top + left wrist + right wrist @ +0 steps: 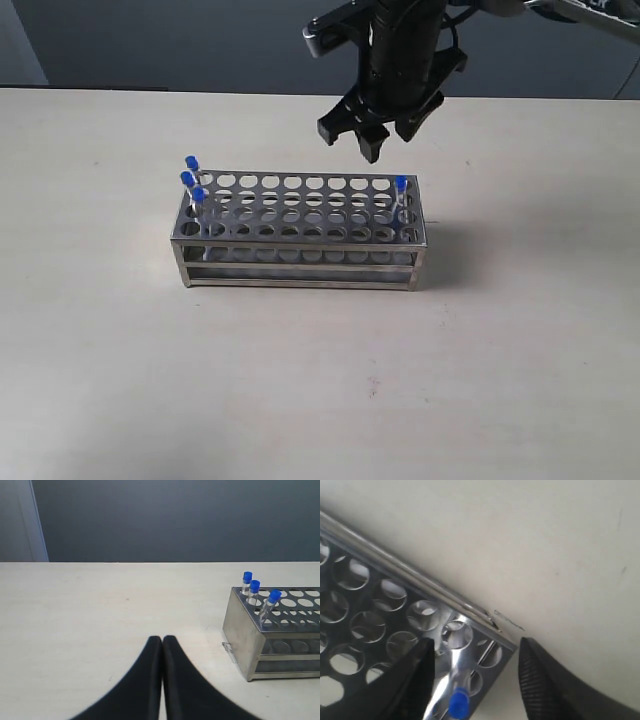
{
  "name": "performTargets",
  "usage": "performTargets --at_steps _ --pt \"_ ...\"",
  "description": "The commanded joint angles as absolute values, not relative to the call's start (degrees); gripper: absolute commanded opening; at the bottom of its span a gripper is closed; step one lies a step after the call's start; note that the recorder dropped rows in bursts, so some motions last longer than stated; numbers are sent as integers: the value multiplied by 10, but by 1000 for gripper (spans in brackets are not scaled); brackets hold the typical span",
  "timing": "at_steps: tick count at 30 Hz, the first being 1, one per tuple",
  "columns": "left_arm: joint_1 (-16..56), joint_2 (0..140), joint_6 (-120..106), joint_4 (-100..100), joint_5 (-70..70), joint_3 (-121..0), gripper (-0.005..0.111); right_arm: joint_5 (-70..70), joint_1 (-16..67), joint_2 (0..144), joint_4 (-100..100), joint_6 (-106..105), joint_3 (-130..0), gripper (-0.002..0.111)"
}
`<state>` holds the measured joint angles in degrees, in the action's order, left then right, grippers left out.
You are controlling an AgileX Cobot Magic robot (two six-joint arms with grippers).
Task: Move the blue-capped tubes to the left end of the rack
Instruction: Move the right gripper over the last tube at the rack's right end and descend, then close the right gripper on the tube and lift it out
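- You see one rack (300, 262) holding four blue-capped tubes (192, 178): three at its left end, one at its right.
- Your right end effector (378, 135) hangs spread above the rack's right end; left end effector (162, 641) pressed together.

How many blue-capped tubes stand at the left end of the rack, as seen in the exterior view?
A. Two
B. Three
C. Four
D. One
B: three blue-capped tubes stand close together at the left end of the rack, while the fourth tube stands alone at the right end.
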<state>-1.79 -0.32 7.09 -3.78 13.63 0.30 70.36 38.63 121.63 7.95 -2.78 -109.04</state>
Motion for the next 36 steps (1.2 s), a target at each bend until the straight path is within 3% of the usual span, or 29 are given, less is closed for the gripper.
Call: performTargets --at_steps 1,14,17,24,36 --pt "-14 0 71 -39 132 0 1 700 383 1215 47 -28 -1085 50" --pt "-14 0 71 -39 132 0 1 700 383 1215 79 -14 -1015 49" --pt "-14 0 71 -39 132 0 1 700 383 1215 103 0 -1014 39" --pt "-14 0 71 -39 132 0 1 700 383 1215 115 0 -1014 0" --pt "-14 0 71 -39 132 0 1 700 384 1152 112 -4 -1014 -1"
